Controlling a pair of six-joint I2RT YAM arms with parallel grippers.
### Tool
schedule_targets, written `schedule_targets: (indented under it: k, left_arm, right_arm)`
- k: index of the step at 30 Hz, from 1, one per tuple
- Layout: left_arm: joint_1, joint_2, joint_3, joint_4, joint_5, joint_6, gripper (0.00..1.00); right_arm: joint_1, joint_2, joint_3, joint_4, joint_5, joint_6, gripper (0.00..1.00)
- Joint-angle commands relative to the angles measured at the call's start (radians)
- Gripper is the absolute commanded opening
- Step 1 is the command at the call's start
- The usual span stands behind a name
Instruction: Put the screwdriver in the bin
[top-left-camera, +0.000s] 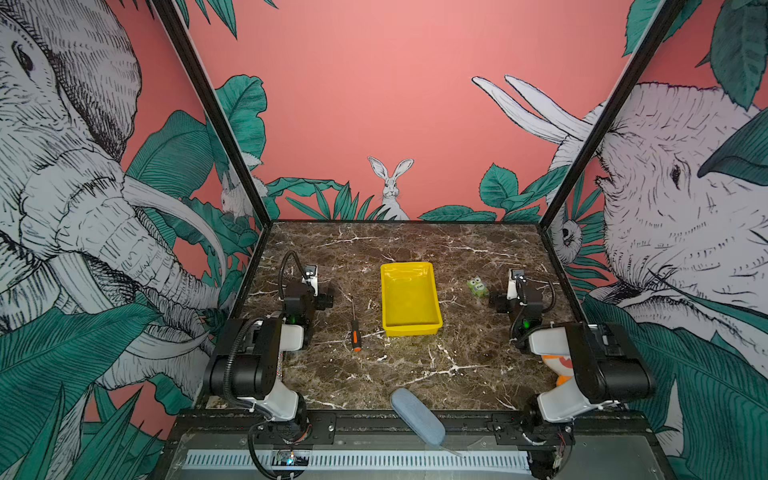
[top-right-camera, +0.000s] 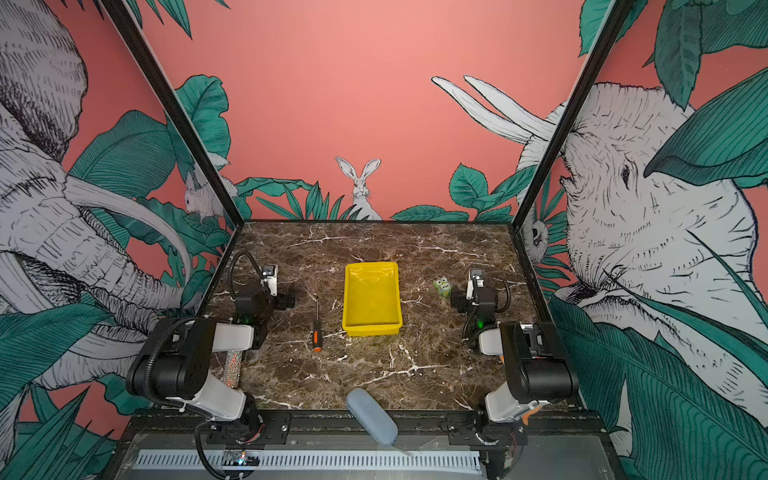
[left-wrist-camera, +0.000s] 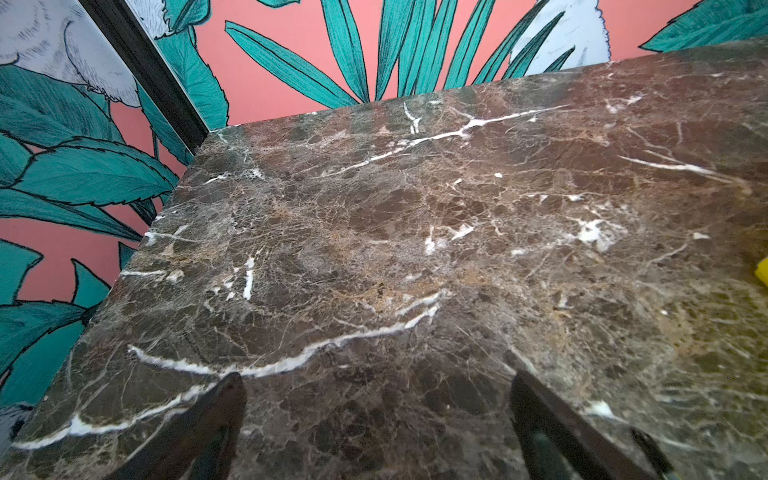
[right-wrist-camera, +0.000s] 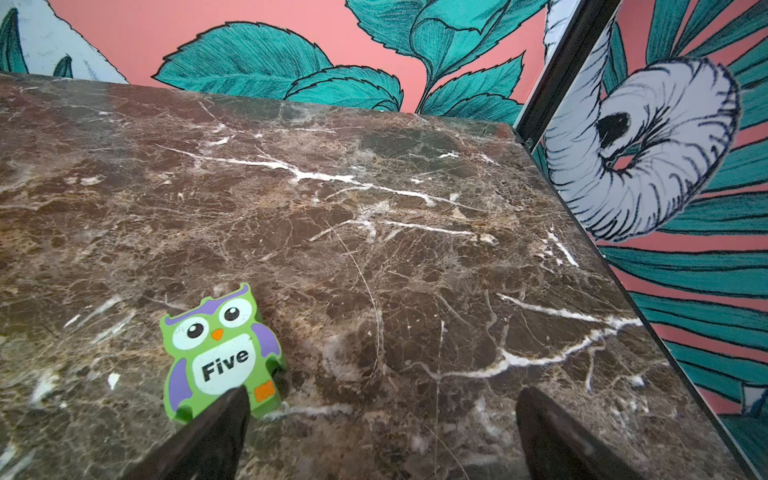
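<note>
The screwdriver (top-left-camera: 355, 334) (top-right-camera: 317, 336) lies on the marble table left of the bin, orange butt toward the front and thin shaft pointing to the back. The bin (top-left-camera: 409, 299) (top-right-camera: 371, 297) is a yellow tray in the middle of the table with nothing in it; one yellow corner (left-wrist-camera: 762, 270) shows in the left wrist view. My left gripper (left-wrist-camera: 376, 376) (top-left-camera: 311, 274) hovers open over bare marble, left of the screwdriver and further back. My right gripper (right-wrist-camera: 383, 390) (top-left-camera: 515, 277) is open too, to the right of the bin.
A green owl block (right-wrist-camera: 222, 353) (top-left-camera: 477, 286) marked "Five" lies just ahead of one right finger, outside the jaws. A grey-blue pouch (top-left-camera: 417, 415) juts over the table's front edge. An orange and white object (top-left-camera: 561, 365) sits partly hidden under the right arm. Walls close in three sides.
</note>
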Motion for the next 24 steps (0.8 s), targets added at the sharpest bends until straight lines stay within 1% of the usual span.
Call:
schedule_targets:
  k: [1, 24]
  left_arm:
    - [0.006, -0.006, 0.018, -0.012, 0.008, -0.005, 1.00]
    - [0.006, -0.006, 0.012, 0.000, 0.005, -0.008, 1.00]
  right_arm:
    - [-0.004, 0.002, 0.016, 0.020, 0.013, 0.003, 0.99]
    - [-0.004, 0.002, 0.019, 0.015, 0.012, 0.003, 0.99]
